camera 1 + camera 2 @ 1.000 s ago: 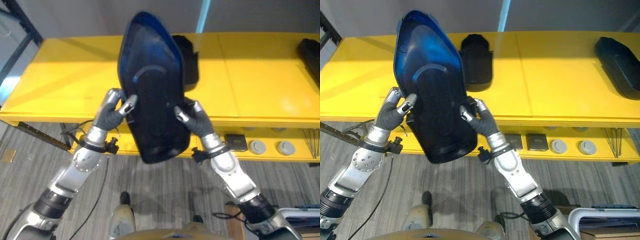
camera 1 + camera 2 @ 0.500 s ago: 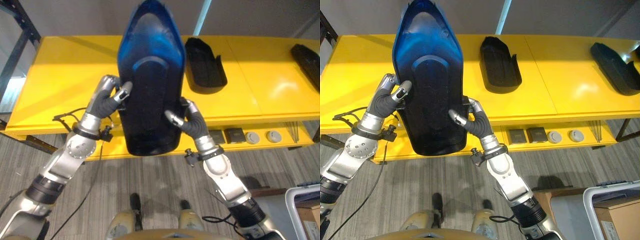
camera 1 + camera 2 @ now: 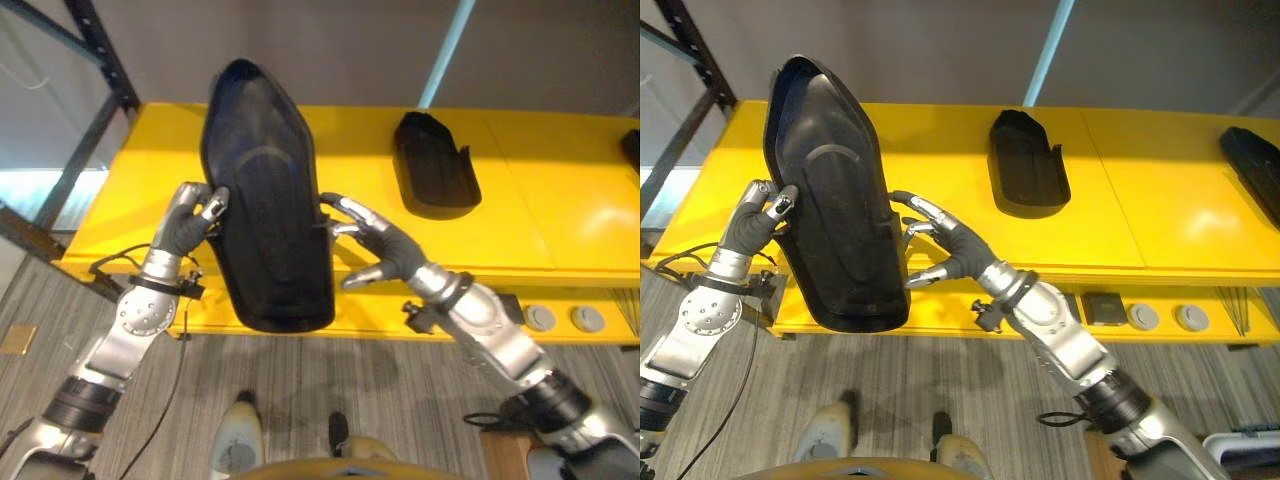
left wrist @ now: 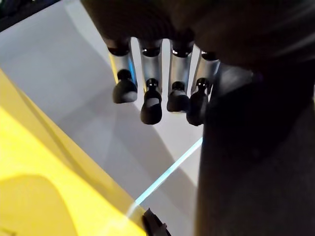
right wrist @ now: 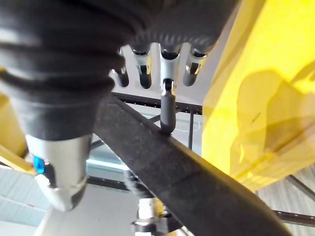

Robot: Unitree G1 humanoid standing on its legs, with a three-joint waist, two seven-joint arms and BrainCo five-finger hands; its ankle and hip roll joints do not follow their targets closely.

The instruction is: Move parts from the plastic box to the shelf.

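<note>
Black part (image 3: pixel 268 240) held upright over yellow shelf (image 3: pixel 560 200)

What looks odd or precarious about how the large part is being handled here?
The large black part stands tilted over the yellow shelf edge, with the left hand gripping one side and the right hand open at the other.

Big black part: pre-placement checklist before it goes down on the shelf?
1. Left hand hold on the big black part: ok, fingers curled at its left edge.
2. Right hand hold: not ok, fingers spread and straight, only fingertips at the right edge.
3. Part attitude: not ok for setting down, it stands upright on end above the shelf's front edge.
4. Landing area on the yellow shelf: ok, bare yellow surface behind the part.
5. Clearance to the smaller black part: ok, it lies apart to the right.
6. Underside contact with shelf: cannot tell.
</note>
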